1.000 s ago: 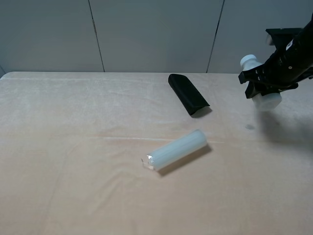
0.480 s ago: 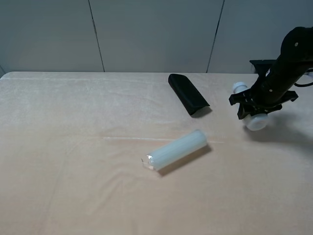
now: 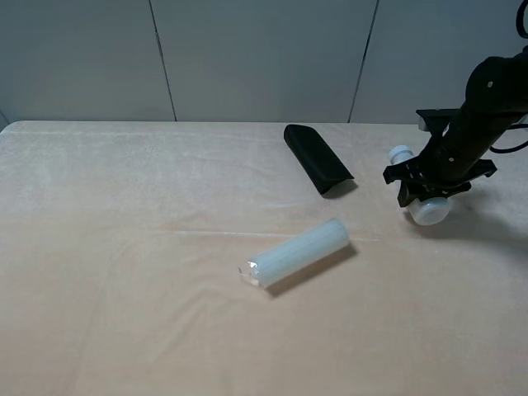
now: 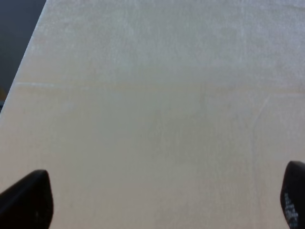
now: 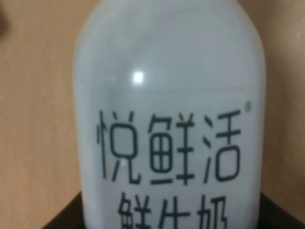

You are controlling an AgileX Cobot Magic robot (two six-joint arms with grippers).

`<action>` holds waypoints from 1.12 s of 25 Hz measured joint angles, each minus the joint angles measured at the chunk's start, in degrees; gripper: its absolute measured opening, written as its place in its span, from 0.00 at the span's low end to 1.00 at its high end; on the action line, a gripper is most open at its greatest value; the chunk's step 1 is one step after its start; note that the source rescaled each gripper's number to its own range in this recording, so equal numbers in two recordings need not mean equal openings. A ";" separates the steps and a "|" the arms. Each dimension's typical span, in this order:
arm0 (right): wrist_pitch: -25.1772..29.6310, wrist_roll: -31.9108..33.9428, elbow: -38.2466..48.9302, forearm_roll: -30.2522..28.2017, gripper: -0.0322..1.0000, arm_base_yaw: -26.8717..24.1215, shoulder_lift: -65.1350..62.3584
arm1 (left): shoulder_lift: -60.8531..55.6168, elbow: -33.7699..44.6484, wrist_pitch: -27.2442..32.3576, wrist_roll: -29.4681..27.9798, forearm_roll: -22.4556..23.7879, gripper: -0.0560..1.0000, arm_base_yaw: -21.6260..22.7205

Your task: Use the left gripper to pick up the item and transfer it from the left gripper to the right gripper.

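Note:
The item, a small white bottle (image 3: pixel 430 211), lies tilted across my right gripper (image 3: pixel 433 177), which is shut on its middle at the right of the table. Its white cap (image 3: pixel 401 153) sticks out on the far left side and its base on the near side, low over the cloth; whether it touches the table I cannot tell. The right wrist view is filled by the bottle (image 5: pixel 169 95) with dark printed characters. My left gripper (image 4: pixel 162 205) is out of the exterior high view; its fingertips (image 4: pixel 26 200) stand wide apart, open over bare cloth.
A translucent pale cylinder (image 3: pixel 297 252) lies on its side mid-table. A black flat case (image 3: pixel 318 158) lies behind it, left of the right gripper. The beige cloth-covered table (image 3: pixel 124 247) ends at a grey panelled wall at the back.
The right arm has come down and slightly left with the bottle, from well above the table to just over its surface. The cylinder and the case have not moved.

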 joint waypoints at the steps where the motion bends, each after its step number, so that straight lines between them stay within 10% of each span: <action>1: 0.12 -0.08 0.00 0.00 0.08 0.00 0.00 | 0.00 0.00 0.00 0.00 0.00 0.89 0.00; 4: -0.40 -0.28 0.00 0.19 0.72 0.00 -0.06 | 0.00 0.00 0.00 0.00 0.00 0.89 0.00; 7: -0.51 -0.28 0.00 0.19 0.94 0.00 -0.06 | 0.00 0.00 0.00 -0.06 0.00 0.89 0.00; 17: 0.52 0.41 -0.28 -2.37 1.00 0.00 -2.11 | 0.00 0.00 0.00 -0.06 0.00 0.89 0.00; 28: 17.91 2.94 -4.35 -3.19 1.00 0.00 -18.47 | 0.00 0.00 0.00 -0.06 0.00 0.89 0.00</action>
